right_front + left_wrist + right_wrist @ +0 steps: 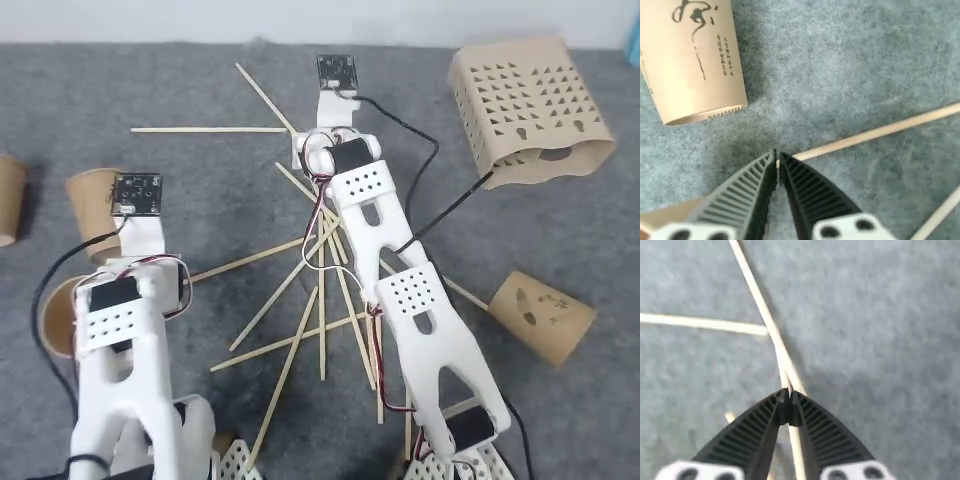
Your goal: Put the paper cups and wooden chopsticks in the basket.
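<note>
**Both grippers closed, cups and chopsticks on the counter**

The left gripper (777, 159) has its jaws pressed together, with one chopstick's (875, 131) end just beside its tips and a paper cup (690, 60) lying near. The right gripper (789, 402) is also closed, tips over a long chopstick (760, 305); whether it pinches it I cannot tell. More chopsticks (300, 290) lie scattered on the grey counter (200, 80) between the arms. The basket (530, 100) lies on its side at the far right, another cup (545, 315) nearer
</note>
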Robot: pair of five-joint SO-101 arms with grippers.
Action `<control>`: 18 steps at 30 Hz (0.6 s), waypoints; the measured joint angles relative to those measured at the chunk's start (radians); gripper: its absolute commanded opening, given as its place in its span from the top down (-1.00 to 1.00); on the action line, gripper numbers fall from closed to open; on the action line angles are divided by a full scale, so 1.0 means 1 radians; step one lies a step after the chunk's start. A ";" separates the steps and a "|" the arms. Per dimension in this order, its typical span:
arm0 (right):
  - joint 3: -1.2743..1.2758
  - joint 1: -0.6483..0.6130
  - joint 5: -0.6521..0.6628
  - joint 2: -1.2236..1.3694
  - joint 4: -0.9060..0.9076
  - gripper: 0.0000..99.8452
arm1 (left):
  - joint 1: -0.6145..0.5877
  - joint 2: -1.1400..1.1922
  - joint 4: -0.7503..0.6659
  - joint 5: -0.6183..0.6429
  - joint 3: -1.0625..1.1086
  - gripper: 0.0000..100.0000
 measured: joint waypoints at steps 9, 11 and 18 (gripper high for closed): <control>0.031 -0.006 0.084 0.000 -0.072 0.75 | 0.000 0.000 0.000 0.000 0.000 0.98; 0.078 -0.012 0.112 0.000 -0.124 0.75 | 0.000 0.000 0.000 0.000 0.000 0.98; 0.190 -0.017 0.172 0.000 -0.233 0.87 | 0.000 0.000 0.000 0.000 0.000 0.98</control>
